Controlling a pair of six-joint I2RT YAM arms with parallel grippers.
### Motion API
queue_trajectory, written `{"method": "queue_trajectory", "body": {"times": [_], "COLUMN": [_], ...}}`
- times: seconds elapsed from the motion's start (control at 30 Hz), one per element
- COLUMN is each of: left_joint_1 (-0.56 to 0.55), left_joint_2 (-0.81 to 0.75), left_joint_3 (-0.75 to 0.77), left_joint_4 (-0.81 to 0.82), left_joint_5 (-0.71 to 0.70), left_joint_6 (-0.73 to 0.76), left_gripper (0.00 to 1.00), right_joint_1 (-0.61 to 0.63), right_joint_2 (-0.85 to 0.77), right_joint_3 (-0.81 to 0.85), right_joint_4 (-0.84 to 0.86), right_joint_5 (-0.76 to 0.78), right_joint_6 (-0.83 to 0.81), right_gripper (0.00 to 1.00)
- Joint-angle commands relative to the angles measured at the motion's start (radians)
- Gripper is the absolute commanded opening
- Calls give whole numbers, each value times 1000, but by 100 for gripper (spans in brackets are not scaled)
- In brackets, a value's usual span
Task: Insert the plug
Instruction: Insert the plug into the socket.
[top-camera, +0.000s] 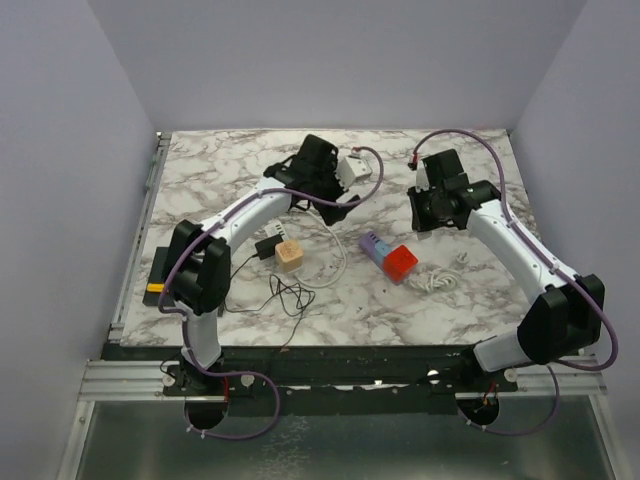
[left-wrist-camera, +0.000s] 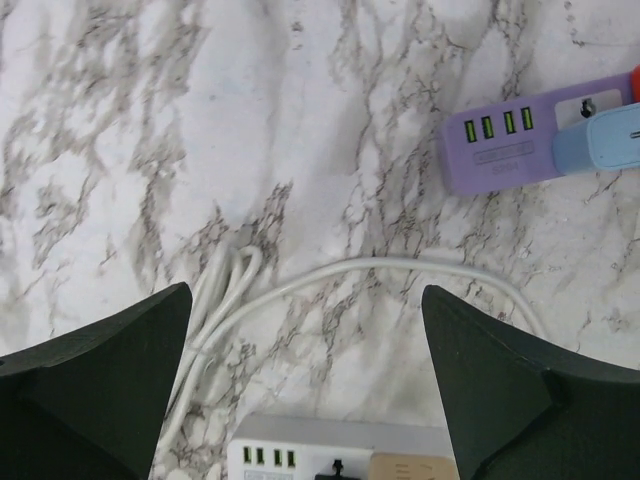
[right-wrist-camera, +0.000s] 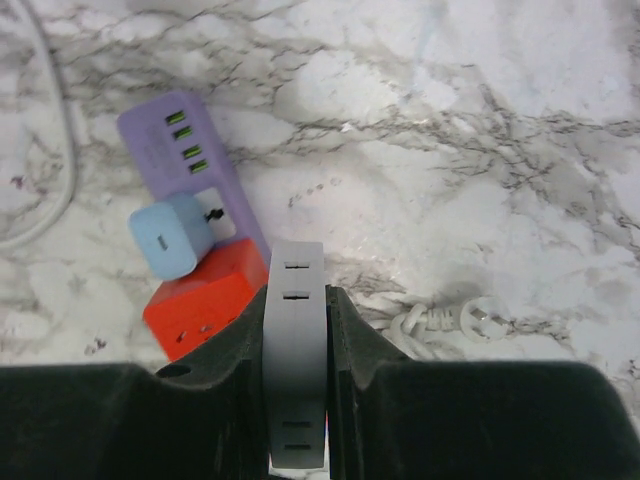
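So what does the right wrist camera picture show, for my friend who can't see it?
The right gripper is shut on a grey slotted block above a marble table. Below lie a purple power strip with a light blue plug in it and an orange-red block beside it; a bundled white cord lies to the right.

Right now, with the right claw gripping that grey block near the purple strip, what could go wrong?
1. The purple strip already carries a blue adapter and a red cube, so the grey block in the right claw may knock them.
2. The left claw is open and holds nothing, so the strip could slide when pressed.
3. The white cable lies below the left claw and might snag.
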Motion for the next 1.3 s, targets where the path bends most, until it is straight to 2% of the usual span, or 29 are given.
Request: {"method": "queue_trajectory", "body": {"times": [0.0,0.13,0.33,0.77,1.27], "left_joint_1": [98,160,210,224,224], "left_joint_2": [-83,-126,-172,-188,-210], "left_joint_3": [10,-1,-78,-133,-181], "left_joint_4": [-46,-48,-44,-49,-55], "left_joint_5": [75,35,1,-102,-96], "left_joint_6": [-145,-170,-185,-168,-158], "left_gripper": [99,99,99,99,98], "right_joint_1": [-1,17,37,95,104], "right_joint_2": [-72,-164,-92,-4,17], "right_joint_3": [18,-35,34,47,29], "right_joint_4": [-98,-63,-196,-235,-232], "right_joint_5": [-256,-320,-308,-236,-175], "right_joint_6": [-169,-259,-230,-243,-244], "right_gripper": [4,1,1,1,1]}}
